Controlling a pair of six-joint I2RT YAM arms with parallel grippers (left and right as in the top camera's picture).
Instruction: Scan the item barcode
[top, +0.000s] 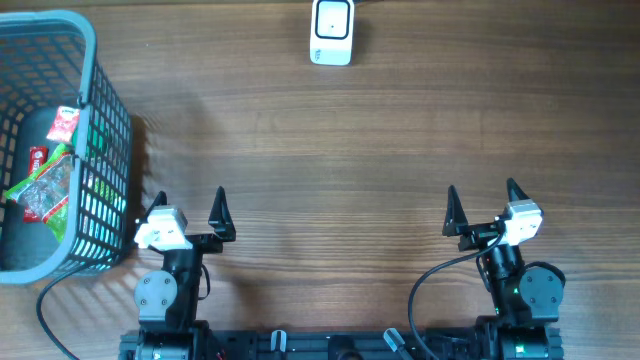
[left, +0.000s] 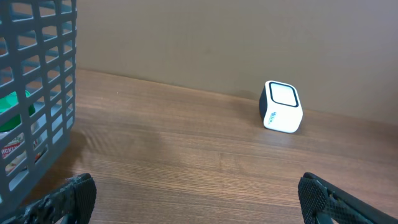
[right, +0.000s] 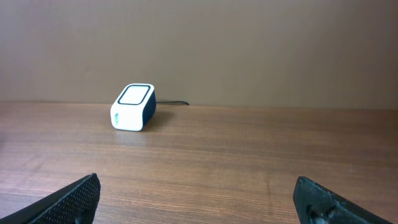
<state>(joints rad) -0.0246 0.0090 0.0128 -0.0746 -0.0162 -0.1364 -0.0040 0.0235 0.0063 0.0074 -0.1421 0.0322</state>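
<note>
Brown wood-grain bench. Grey plastic lattice basket on the left side holds crinkly red-green snack packets. Boxy white scanner with rounded corners and dark sides sits at the far edge centre, thin cable behind it. Both wide and empty, with pointed black tips: left pincer, right pincer.

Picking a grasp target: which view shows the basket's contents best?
Overhead: it looks straight into the basket, showing the packets. Left wrist glimpses them only through the mesh; right wrist shows none.
</note>
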